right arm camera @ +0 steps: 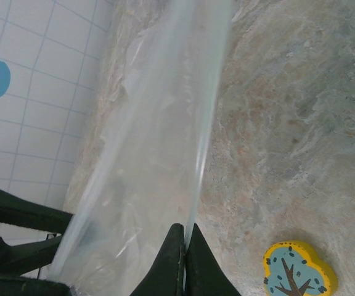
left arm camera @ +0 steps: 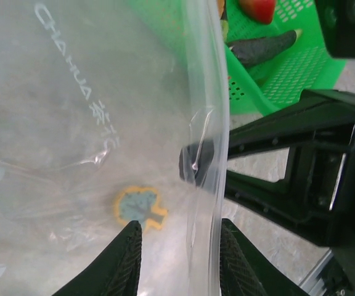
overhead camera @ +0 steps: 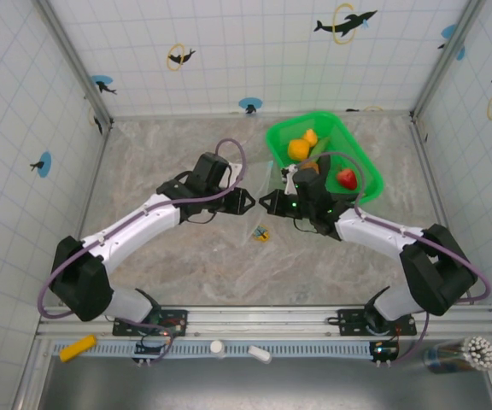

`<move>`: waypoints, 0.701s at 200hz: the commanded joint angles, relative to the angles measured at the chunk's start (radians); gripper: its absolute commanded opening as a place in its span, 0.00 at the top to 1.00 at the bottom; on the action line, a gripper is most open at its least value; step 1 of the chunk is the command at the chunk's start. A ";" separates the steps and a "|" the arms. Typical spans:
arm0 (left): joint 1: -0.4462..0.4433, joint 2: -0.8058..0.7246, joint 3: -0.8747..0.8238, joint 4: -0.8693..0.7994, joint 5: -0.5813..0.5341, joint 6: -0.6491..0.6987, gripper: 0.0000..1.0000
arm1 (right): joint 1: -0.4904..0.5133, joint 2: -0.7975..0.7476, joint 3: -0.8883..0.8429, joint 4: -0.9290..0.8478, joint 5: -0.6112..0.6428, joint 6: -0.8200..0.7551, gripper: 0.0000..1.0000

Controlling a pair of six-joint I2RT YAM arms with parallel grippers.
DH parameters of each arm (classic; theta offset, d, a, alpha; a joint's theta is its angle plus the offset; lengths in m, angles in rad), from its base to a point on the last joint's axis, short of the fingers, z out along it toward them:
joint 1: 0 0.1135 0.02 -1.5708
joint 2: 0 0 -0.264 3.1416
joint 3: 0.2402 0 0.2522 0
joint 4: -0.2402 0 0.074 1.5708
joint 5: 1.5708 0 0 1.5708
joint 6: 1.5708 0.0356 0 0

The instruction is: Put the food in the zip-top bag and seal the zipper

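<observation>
Clear plastic zip-top bag (overhead camera: 260,198) hangs mid-table between both arms. The right gripper (right arm camera: 183,233) is pinched tight on its edge. The left gripper (left arm camera: 180,231) has its fingers apart, with the zipper (left arm camera: 209,123) running between them, not squeezed. All the food sits in the green basket (overhead camera: 371,176) at far right: red apple (overhead camera: 347,178), orange fruits (overhead camera: 299,149), dark eggplant (left arm camera: 264,46). A little tree trinket (right arm camera: 294,271) lies on the table (overhead camera: 161,256) just near of the bag.

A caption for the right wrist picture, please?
Right pincer pinches the edge of a transparent thin plastic bag over a marbled table, near a yellow-rimmed blue tree-shaped trinket.
</observation>
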 commanded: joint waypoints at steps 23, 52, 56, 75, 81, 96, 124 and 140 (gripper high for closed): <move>0.002 0.004 -0.014 0.072 0.051 -0.023 0.66 | 0.021 -0.022 -0.021 0.054 0.014 0.020 1.00; 0.002 0.029 -0.011 0.073 0.045 -0.018 0.67 | 0.033 -0.018 -0.014 0.051 0.011 0.018 1.00; 0.002 0.031 -0.011 0.074 0.043 -0.016 0.68 | 0.032 -0.019 -0.013 0.049 0.012 0.017 1.00; 0.001 0.038 -0.011 0.073 0.021 -0.011 0.72 | 0.034 -0.025 -0.017 0.048 0.018 0.016 1.00; 0.002 0.037 -0.011 0.069 0.011 -0.009 0.76 | 0.035 -0.028 -0.018 0.046 0.021 0.015 1.00; 0.002 0.033 -0.014 0.058 -0.014 0.001 0.84 | 0.034 -0.032 -0.019 0.040 0.023 0.011 1.00; 0.002 0.016 -0.012 0.043 -0.041 0.011 1.00 | 0.032 -0.037 -0.025 0.024 0.037 -0.004 1.00; 0.002 -0.005 -0.001 0.029 -0.066 0.013 1.00 | 0.025 -0.036 -0.032 0.019 0.037 -0.008 1.00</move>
